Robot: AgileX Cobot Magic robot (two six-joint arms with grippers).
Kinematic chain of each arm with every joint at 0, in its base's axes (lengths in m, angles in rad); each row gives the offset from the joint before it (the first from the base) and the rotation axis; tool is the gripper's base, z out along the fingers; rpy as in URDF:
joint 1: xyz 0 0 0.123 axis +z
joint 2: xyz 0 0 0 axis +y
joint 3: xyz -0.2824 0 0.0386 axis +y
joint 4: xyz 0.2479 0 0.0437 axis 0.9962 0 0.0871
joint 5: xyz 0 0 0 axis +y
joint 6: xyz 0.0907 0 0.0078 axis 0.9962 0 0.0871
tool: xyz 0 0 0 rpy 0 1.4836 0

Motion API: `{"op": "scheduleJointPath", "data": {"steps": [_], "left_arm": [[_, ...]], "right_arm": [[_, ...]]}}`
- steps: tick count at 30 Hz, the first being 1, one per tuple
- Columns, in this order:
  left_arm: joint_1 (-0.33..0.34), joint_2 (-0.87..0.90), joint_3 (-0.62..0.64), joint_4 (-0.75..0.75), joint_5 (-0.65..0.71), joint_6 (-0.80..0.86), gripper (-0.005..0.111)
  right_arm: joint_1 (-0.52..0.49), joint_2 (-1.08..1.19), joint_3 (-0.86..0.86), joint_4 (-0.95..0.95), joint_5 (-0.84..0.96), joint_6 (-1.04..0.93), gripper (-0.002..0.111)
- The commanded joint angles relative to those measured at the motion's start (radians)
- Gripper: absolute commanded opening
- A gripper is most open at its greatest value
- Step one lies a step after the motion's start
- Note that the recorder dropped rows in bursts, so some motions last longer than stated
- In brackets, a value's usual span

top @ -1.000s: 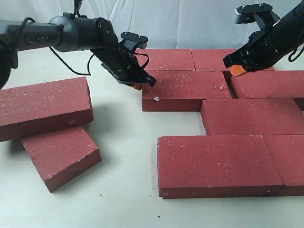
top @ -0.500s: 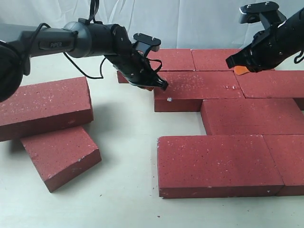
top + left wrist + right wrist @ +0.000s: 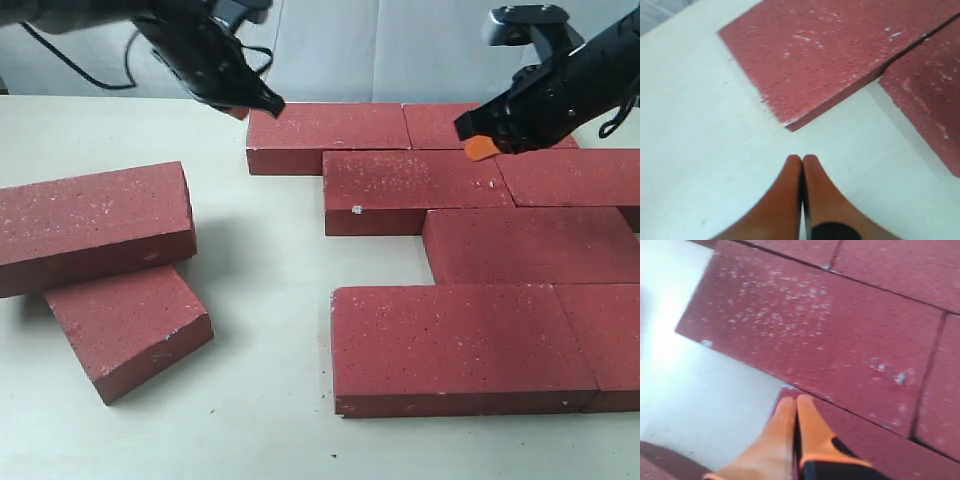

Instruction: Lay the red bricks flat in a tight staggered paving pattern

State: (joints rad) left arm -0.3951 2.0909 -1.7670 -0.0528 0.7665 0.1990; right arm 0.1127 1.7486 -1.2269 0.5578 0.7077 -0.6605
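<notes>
My left claw (image 3: 802, 159) and right claw (image 3: 796, 399), both pressed together and empty (better for nudging, I judged), hovered at the paved bricks' (image 3: 480, 250) back rows, two loose bricks (image 3: 95, 225) overlapping well left of them.

Pretty plain setup honestly: one big table (image 3: 250, 420) with a matte cream-white top that fills almost the whole exterior view, a bit scuffed, with a few tiny dark specks toward its near edge. Right behind the table's far edge hangs a pale white fabric backdrop (image 3: 380, 50) with soft vertical folds, slightly bluish. Lighting is even and diffuse, so shadows on the tabletop are soft and faint, no hard glare. Can't see any floor or windows past the table.
</notes>
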Motion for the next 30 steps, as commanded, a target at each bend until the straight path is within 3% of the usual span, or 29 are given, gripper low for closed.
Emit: {"op": "scheduleJointPath", "data": {"steps": [1,7,11,16,22,30], "left_arm": [[0.081,-0.184,0.120,-0.003,0.046,-0.016,0.000],[0.209,-0.438,0.384,-0.015,0.027,-0.016,0.000],[0.306,-0.583,0.536,-0.067,0.008,-0.021,0.000],[0.397,-0.715,0.660,-0.062,0.003,-0.073,0.000],[0.506,-0.846,0.793,0.004,0.000,-0.154,0.000],[0.601,-0.897,0.967,0.132,-0.100,-0.306,0.000]], "right_arm": [[0.130,-0.010,0.005,0.085,0.048,-0.090,-0.001],[0.333,-0.010,0.005,0.122,-0.009,-0.058,-0.001],[0.415,0.004,-0.014,0.109,-0.130,0.040,-0.001],[0.458,0.104,-0.191,-0.008,0.015,0.199,-0.001],[0.507,0.239,-0.431,-0.363,0.127,0.451,-0.001],[0.507,0.374,-0.617,-0.376,0.149,0.479,-0.001]]}}
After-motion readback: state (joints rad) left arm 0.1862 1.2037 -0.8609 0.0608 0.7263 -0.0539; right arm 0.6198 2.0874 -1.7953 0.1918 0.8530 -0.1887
